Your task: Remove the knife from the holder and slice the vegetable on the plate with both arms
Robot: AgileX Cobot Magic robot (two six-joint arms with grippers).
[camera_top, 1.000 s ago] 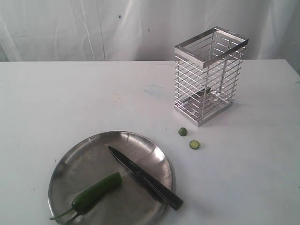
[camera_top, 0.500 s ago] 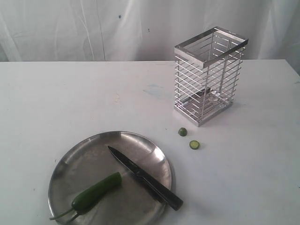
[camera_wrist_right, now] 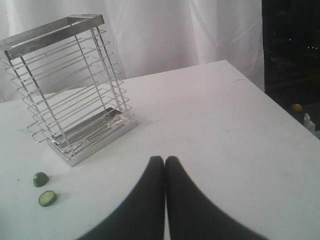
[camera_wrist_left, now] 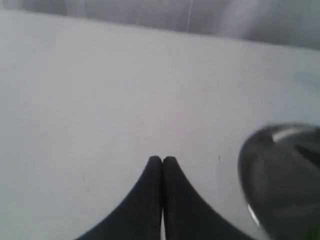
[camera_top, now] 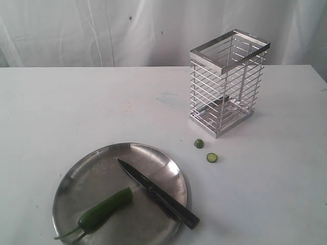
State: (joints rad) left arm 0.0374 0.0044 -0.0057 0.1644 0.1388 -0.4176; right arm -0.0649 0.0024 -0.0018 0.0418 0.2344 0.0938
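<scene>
The left claw (camera_wrist_left: 162, 160) is closed, its two tips pressed together with nothing between them, over bare worktop (camera_wrist_left: 100, 100). The rim of the plate (camera_wrist_left: 247, 165) shows at the right edge of that view. The right claw (camera_wrist_right: 164, 160) is closed and empty in the same way. Neither arm appears in the exterior view.

In the lower left of the exterior view the plate lies flat on the worktop. The chili (camera_top: 104, 208) lies in its lower part, with the stem toward the bottom left corner and the cut end toward the middle. The knife (camera_top: 158, 194) lies diagonal just beside this cut end. Its tip is on the plate toward the upper left, and its black handle passes over the rim at the lower right. Whether blade and chili touch, I cannot tell.

Further up and right, a slice (camera_top: 212, 157) and an end piece (camera_top: 199, 143) lie on the worktop, between plate and holder (camera_top: 227, 84). The holder stands upright in the upper right, without the knife.

Over the last second nothing on the worktop has moved, but the left claw has come down. I judge that the cutting is finished or paused: the knife is out and put down, and pieces are cut. For more slices, one claw must take the handle again.
</scene>
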